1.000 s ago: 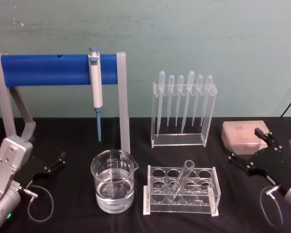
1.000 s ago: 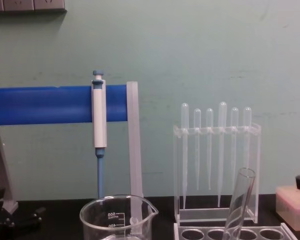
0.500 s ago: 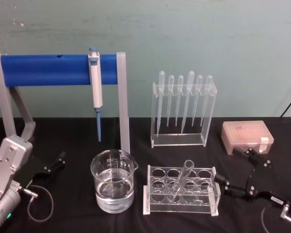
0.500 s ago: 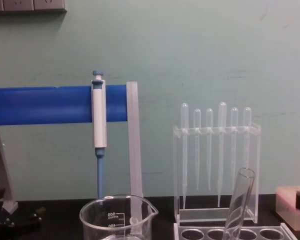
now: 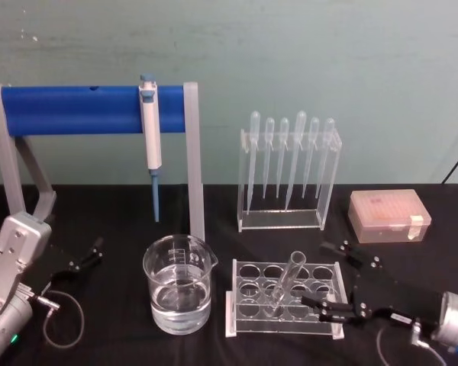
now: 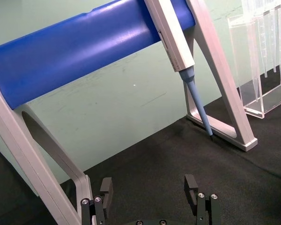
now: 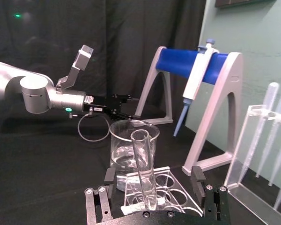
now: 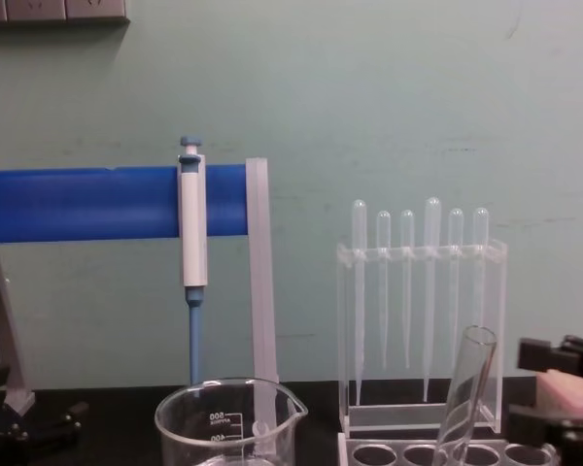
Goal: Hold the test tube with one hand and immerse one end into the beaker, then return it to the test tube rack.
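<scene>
Leave the left gripper (image 5: 88,257) parked at 9 o'clock of the beaker (image 5: 178,284), jaws apart, holding nothing. Keep clear of that beaker, part-filled with clear liquid and standing just beside the test tube rack (image 5: 237,301) at its 9 o'clock. Aim for the test tube (image 5: 285,286), leaning in a middle hole with its rim tipped toward 1 o'clock. Ease the right gripper (image 5: 314,273), spread wide and empty at the rack's 3 o'clock end, toward 9 o'clock until both fingers flank the glass above the rack; match the tube's lean, close gently, and probably lift along that lean to avoid prying against the hole. Against half a second earlier: right gripper nearer, in from 2 o'clock of the rack, now crossing the pink box (image 8: 568,388) in the chest view; tube, beaker and left gripper unmoved.
</scene>
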Tool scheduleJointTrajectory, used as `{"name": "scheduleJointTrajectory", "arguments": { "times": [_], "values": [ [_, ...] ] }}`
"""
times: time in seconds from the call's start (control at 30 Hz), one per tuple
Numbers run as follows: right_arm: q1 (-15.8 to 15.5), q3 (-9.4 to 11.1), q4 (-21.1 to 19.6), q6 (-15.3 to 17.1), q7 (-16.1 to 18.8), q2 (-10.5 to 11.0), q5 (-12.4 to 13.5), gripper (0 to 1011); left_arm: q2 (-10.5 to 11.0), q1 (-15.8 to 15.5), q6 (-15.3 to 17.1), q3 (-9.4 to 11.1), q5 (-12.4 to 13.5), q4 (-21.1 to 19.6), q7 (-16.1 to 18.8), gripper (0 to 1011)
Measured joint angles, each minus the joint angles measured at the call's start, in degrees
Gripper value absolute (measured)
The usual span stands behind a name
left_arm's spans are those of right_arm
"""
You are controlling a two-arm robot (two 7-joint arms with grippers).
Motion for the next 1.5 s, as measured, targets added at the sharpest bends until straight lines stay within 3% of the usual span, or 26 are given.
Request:
{"name": "scheduleJointTrajectory", "arguments": {
  "times": [0.13,0.6,1.03,1.27,1.5],
  "values": [
    [2.38,-1.11,1.94,0.85,1.16,-1.61,-0.83,1003,0.0,0.0,0.0,0.0,0.0,0.0,0.0,1000],
    [7.68,-4.22,4.43,3.09,3.18,-3.13,-3.26,1003,0.0,0.0,0.0,0.0,0.0,0.0,0.0,1000],
    [8.51,-4.72,5.46,3.16,3.36,-3.56,-3.28,995,0.0,0.0,0.0,0.0,0.0,0.0,0.0,1000],
    [8.44,-4.69,5.34,3.14,3.32,-3.52,-3.29,863,0.0,0.0,0.0,0.0,0.0,0.0,0.0,1000],
    [8.39,-4.64,5.27,3.1,3.3,-3.49,-3.32,633,0.0,0.0,0.0,0.0,0.0,0.0,0.0,1000]
  ]
}}
